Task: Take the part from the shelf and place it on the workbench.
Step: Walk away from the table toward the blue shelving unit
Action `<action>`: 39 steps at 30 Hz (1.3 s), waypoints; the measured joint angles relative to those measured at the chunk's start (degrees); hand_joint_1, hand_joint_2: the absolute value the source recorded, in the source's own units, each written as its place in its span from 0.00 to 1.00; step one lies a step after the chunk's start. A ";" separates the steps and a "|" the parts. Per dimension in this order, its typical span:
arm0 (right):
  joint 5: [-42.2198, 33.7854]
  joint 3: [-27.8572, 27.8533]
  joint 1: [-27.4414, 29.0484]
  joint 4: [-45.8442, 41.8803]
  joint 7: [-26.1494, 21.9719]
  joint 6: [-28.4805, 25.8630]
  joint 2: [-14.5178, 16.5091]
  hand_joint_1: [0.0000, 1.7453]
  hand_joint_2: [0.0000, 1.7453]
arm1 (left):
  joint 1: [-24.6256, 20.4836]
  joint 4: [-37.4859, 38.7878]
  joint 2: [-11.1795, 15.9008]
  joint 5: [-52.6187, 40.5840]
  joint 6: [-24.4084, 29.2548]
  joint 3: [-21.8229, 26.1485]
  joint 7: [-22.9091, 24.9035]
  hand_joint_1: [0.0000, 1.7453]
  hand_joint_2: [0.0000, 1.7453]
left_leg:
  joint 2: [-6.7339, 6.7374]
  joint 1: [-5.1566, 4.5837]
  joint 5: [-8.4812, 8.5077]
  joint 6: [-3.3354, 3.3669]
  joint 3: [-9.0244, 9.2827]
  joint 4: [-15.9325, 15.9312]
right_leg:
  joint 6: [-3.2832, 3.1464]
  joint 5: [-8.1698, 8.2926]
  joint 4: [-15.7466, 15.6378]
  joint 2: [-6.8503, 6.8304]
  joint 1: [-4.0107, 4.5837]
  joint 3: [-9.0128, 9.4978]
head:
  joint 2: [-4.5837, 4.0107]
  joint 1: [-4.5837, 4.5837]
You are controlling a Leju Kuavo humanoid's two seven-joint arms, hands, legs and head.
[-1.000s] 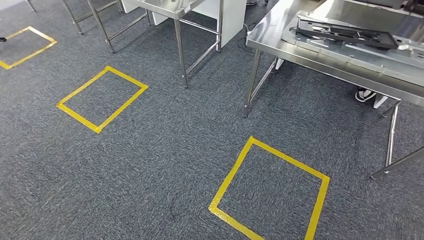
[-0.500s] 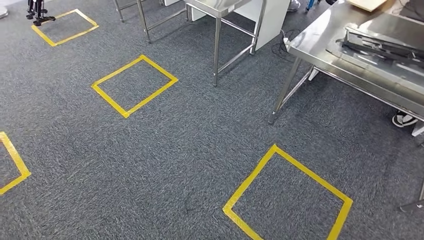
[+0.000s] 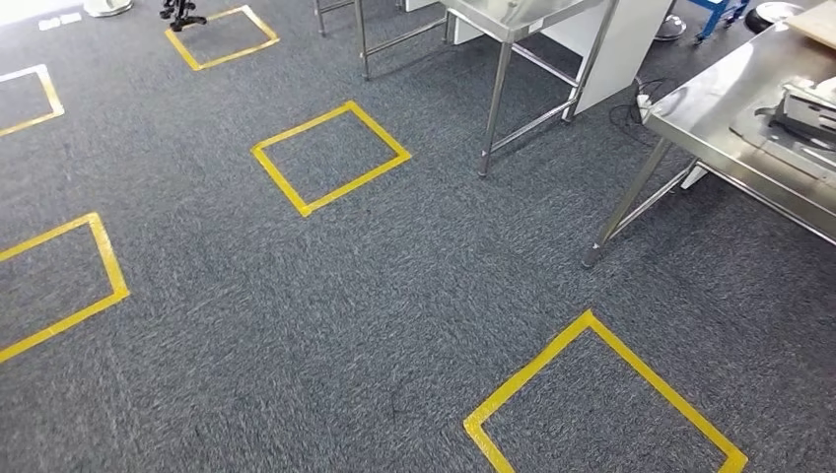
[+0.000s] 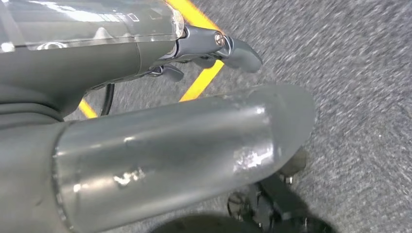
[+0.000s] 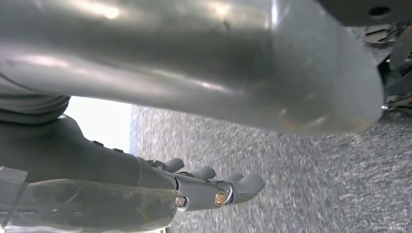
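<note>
Both my hands hang at my sides over the grey carpet and hold nothing: my left hand (image 4: 214, 48) has its fingers loosely extended and apart, and my right hand (image 5: 214, 187) likewise shows its fingers spread and empty. So I judge the task barely begun, with the part not yet picked up. I cannot see the shelf from here, so I cannot tell where the part to be fetched sits. Ahead to my right stands the steel counter (image 3: 710, 108), with a flat metal piece (image 3: 803, 118) lying near its front edge; whether that belongs to the job I cannot tell. Yellow tape squares (image 3: 330, 156) mark the floor. Finding the shelf, grasping, carrying and placing all remain.
</note>
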 joint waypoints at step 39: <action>2.43 -0.99 -0.28 -0.27 0.74 0.76 -0.77 0.00 0.00 | -0.42 0.01 -0.05 -1.85 -0.03 2.66 -0.21 0.00 0.00 | 7.56 1.56 -1.64 -2.39 -1.41 5.06 | -0.02 -0.42 -0.41 -7.32 0.27 1.26 | 0.00 -0.03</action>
